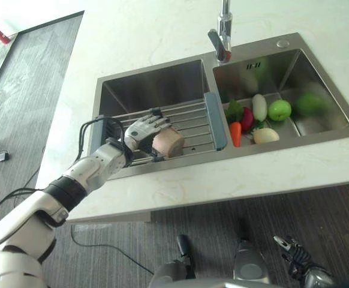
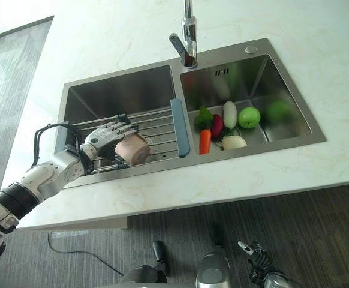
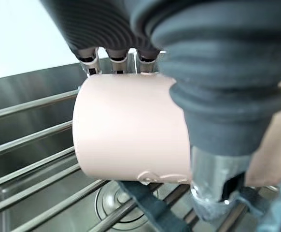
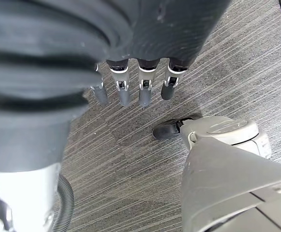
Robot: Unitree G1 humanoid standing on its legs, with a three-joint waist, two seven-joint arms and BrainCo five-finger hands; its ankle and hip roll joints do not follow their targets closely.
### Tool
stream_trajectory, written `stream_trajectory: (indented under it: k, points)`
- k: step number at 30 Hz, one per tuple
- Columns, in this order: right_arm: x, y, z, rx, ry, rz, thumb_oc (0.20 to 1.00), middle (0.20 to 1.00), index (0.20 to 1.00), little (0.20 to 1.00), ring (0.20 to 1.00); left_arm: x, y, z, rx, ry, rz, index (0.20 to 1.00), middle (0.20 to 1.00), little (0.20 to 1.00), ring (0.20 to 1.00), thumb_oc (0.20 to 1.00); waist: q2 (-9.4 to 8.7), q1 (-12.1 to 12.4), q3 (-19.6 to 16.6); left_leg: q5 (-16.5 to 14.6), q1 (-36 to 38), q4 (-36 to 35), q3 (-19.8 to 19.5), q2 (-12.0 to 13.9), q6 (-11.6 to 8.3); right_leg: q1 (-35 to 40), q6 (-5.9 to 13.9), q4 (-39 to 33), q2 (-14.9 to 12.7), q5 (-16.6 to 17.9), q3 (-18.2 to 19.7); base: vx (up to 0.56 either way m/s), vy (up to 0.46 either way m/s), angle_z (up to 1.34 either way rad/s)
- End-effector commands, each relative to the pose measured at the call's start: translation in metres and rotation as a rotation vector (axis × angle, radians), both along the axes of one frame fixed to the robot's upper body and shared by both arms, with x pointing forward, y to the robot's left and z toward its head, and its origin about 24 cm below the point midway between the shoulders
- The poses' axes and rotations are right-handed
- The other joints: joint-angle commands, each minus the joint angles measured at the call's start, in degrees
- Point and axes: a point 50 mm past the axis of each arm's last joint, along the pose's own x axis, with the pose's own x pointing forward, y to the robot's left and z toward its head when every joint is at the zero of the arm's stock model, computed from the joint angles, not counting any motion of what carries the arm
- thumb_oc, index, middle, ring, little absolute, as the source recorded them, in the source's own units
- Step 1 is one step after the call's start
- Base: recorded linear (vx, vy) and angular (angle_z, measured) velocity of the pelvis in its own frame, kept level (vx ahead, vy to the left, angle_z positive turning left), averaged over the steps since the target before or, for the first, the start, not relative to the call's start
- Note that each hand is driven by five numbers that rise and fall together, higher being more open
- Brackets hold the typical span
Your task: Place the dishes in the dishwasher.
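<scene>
A pale counter (image 1: 162, 30) holds a double sink (image 1: 318, 135). In the sink's left basin, the left hand (image 1: 142, 130) is open around a pink cup (image 1: 170, 143) lying on the rack (image 1: 192, 123). Vegetables (image 1: 255, 117) fill its right basin. Below the sink, the right hand (image 4: 135, 84) hangs with relaxed fingers, holding nothing.

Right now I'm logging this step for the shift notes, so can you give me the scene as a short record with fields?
Dish: pink cup, lying on its side on the wire rack over the left sink basin
Left hand: left hand open around the cup
Right hand: right hand low by the floor, fingers relaxed, holding nothing
Right basin: carrot, green apple, white vegetable, other produce
Faucet: faucet between the basins
Dishwasher: not seen
</scene>
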Motion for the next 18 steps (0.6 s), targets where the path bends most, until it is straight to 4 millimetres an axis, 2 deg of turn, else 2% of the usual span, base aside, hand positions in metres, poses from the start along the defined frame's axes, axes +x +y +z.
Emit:
stream_trajectory:
  k: [1,12,18]
  points:
    - [0.013,-0.001,0.005,0.003,-0.058,-0.036,1.000,1.000,1.000,1.000,1.000,0.011,0.011,0.018,0.069,-0.055,0.048,1.000,1.000,1.000,1.000,1.000,-1.02,-0.32,1.44,-4.97,-1.59,0.74,-3.09,0.41,-1.47,-2.57,5.46,1.00,-4.16,-2.31,3.22,0.00,0.000,0.00]
    - [0.026,-0.006,0.013,-0.008,-0.109,-0.031,1.000,1.000,1.000,1.000,1.000,0.020,0.020,0.038,0.122,-0.052,0.101,1.000,1.000,1.000,1.000,1.000,-0.56,-0.99,2.56,-4.81,-2.68,0.66,-2.76,0.14,-1.44,-4.11,5.41,1.09,-4.19,-1.99,3.89,0.00,0.000,0.00]
    - [0.032,-0.004,0.015,0.003,-0.135,-0.028,1.000,1.000,1.000,1.000,1.000,0.020,0.021,0.041,0.117,-0.062,0.082,1.000,1.000,1.000,1.000,1.000,-0.66,-0.92,2.94,-4.80,-3.18,0.58,-2.91,-0.03,-1.29,-4.70,5.45,1.09,-4.17,-1.84,4.02,-0.01,-0.002,0.00]
